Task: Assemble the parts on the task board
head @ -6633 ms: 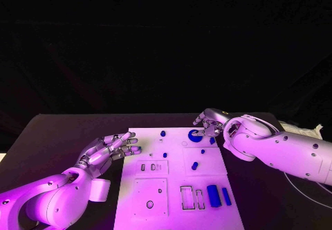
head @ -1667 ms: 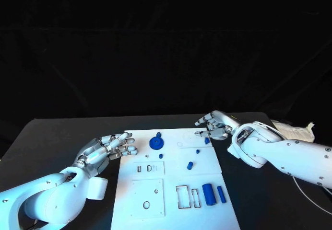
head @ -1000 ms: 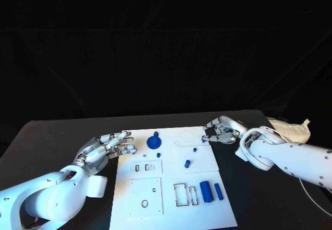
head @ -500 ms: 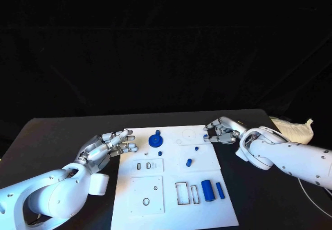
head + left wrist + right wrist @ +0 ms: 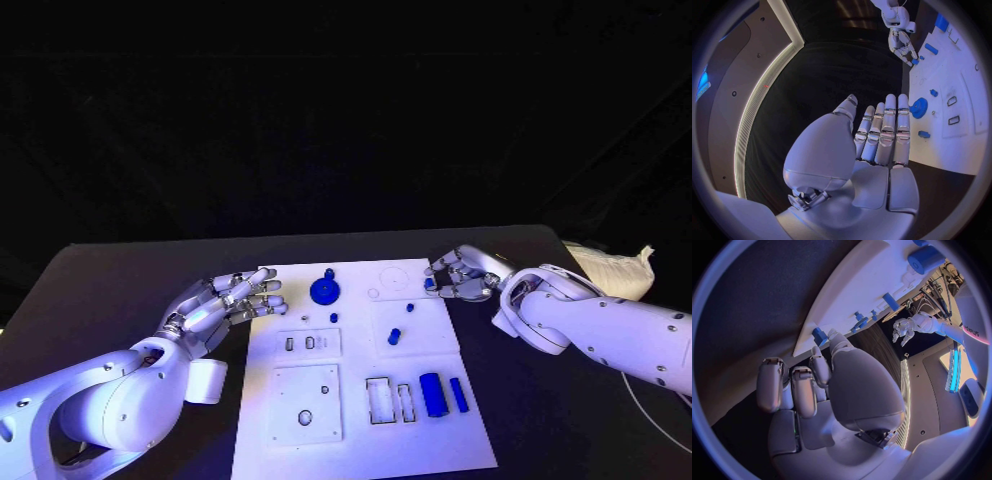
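Observation:
The white task board (image 5: 361, 430) lies mid-table. My right hand (image 5: 462, 274) is at its far right edge, fingers curled in, and reaches around a small blue part (image 5: 428, 284) there; the right wrist view shows that part (image 5: 819, 335) at the fingertips of that hand (image 5: 817, 380). A blue round disc (image 5: 326, 291) stands near the board's far edge. My left hand (image 5: 231, 300) hovers beside the board's left edge, fingers straight and holding nothing, as the left wrist view also shows this hand (image 5: 879, 140). Small blue parts (image 5: 392, 337) and two blue bars (image 5: 433, 394) lie on the board.
A white crumpled bundle (image 5: 617, 268) lies at the table's right edge behind my right arm. The board has rectangular slots (image 5: 378, 400) and a round hole (image 5: 304, 416) near its front. Black table (image 5: 130, 280) surrounds the board.
The blue disc, earlier under my right hand, now stands further left on the board. My right hand has since moved to the small blue part. The left hand has barely moved.

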Action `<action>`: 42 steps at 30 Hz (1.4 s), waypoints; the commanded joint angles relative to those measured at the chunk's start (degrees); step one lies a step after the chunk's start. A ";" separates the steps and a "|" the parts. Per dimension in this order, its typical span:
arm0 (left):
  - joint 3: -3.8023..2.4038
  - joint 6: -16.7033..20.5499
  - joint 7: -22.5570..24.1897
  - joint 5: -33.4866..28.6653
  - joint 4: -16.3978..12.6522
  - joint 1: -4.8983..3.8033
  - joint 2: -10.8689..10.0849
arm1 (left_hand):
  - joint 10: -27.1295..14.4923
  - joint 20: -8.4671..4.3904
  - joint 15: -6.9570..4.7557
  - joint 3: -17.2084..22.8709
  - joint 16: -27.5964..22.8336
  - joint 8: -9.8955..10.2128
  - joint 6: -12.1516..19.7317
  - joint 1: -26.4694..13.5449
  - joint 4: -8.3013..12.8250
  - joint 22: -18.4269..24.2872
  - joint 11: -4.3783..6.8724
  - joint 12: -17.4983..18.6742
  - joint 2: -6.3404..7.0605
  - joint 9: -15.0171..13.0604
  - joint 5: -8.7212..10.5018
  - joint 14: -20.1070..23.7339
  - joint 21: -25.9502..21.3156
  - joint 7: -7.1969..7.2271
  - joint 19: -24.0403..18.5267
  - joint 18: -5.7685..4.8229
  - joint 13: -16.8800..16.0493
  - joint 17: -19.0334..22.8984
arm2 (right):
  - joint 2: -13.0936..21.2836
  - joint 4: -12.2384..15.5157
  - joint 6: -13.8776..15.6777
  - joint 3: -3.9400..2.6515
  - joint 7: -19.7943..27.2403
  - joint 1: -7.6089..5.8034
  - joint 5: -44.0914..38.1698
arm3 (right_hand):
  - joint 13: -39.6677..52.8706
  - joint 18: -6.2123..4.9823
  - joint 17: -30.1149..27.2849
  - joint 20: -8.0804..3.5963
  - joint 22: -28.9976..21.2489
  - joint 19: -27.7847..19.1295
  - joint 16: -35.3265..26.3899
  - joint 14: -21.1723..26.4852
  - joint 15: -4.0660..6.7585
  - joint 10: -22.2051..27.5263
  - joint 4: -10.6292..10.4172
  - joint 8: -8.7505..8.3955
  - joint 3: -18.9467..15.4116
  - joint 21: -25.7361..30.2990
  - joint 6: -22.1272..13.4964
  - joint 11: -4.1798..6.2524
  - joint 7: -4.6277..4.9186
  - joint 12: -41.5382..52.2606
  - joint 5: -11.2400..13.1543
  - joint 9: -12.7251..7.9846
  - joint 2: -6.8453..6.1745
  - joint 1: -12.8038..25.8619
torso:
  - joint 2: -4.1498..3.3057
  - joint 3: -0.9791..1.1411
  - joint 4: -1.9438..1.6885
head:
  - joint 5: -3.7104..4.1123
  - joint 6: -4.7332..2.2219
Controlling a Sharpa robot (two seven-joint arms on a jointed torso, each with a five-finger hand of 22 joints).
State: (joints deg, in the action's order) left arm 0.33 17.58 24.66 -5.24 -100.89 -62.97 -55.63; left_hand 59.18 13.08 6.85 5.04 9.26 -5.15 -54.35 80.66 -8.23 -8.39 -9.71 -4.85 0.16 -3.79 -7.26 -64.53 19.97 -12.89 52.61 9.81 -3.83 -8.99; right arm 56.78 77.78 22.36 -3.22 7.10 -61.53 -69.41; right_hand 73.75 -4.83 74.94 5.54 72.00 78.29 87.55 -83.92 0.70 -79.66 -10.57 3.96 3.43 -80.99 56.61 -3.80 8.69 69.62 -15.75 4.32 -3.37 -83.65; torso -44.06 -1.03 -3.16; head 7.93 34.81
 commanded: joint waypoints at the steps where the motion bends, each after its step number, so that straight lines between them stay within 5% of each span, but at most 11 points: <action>1: -0.03 -1.12 0.23 -0.07 -0.06 0.00 0.07 | 0.02 -0.05 -0.01 0.02 -0.19 0.18 0.04 0.45 0.34 0.05 -0.20 0.18 -0.03 0.07 0.11 -0.31 -0.34 -0.19 0.53 0.64 0.07 -0.05 | -0.27 -0.14 -0.96 0.00 0.70 0.19 -0.92 | 0.19 0.98 9.53 0.14 0.09 0.34 0.21 -4.94 -0.06 -0.75 0.47 0.34 0.18 -0.32 0.77 0.40 -0.12 0.45 0.25 0.10 0.19 -0.71 | 0.01 -0.01 -0.05 | -0.05 0.08; 28: -0.02 -1.10 0.18 -0.07 0.03 0.01 0.10 | 0.02 -0.05 -0.01 0.02 -0.19 0.18 0.04 0.45 0.34 0.05 -0.20 0.18 -0.03 0.07 0.11 -0.31 -0.34 -0.19 0.53 0.64 0.07 -0.05 | -1.60 -1.77 -1.18 0.00 0.18 0.37 -1.48 | 1.88 1.10 10.21 -0.43 0.77 0.68 0.48 -5.08 0.62 -1.70 2.09 1.08 2.27 -0.65 4.73 1.25 -1.19 2.29 4.01 0.46 2.08 -1.85 | 0.03 0.04 -0.02 | -0.09 0.43; 38: -0.02 -1.07 0.15 -0.07 0.13 0.01 0.22 | 0.02 -0.05 -0.01 0.02 -0.19 0.18 0.04 0.45 0.34 0.05 -0.20 0.18 -0.03 0.07 0.11 -0.31 -0.34 -0.19 0.53 0.64 0.07 -0.05 | -2.05 -1.40 1.87 -0.02 -1.66 0.37 -3.11 | 2.58 1.14 10.49 -1.64 1.15 0.92 0.57 -5.13 2.24 -2.30 2.84 4.10 3.65 -0.83 10.63 3.35 -3.85 2.96 4.10 2.00 3.95 -1.49 | 0.09 0.05 -0.12 | -0.13 0.57; 42: -0.02 -1.03 0.15 -0.07 0.19 0.02 0.28 | 0.02 -0.05 -0.01 0.02 -0.19 0.18 0.04 0.45 0.34 0.05 -0.20 0.18 -0.03 0.07 0.11 -0.31 -0.34 -0.19 0.53 0.64 0.07 -0.05 | -2.02 -0.57 3.53 -0.06 -2.19 0.34 -3.53 | 2.70 1.16 10.57 -1.94 1.22 0.98 0.60 -5.15 2.52 -2.42 2.96 4.43 3.72 -0.86 10.95 3.62 -4.17 3.07 4.09 2.21 4.00 -1.29 | 0.10 0.05 -0.12 | -0.32 0.53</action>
State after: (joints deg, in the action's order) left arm 0.34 17.57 24.55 -5.24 -100.65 -62.96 -55.49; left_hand 59.18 13.08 6.85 5.04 9.27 -5.15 -54.35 80.66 -8.23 -8.41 -9.71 -4.85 0.16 -3.79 -7.26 -64.53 19.97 -12.89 52.61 9.80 -3.83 -8.97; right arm 54.80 76.84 23.75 -3.25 6.11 -61.21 -71.31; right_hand 81.57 -4.84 74.92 3.99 73.17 79.19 87.77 -84.02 2.89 -79.63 -7.72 6.79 6.90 -81.66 64.20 -2.97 7.04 72.44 -11.26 5.28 -0.26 -85.29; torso -43.99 -0.97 -3.27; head 7.74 35.38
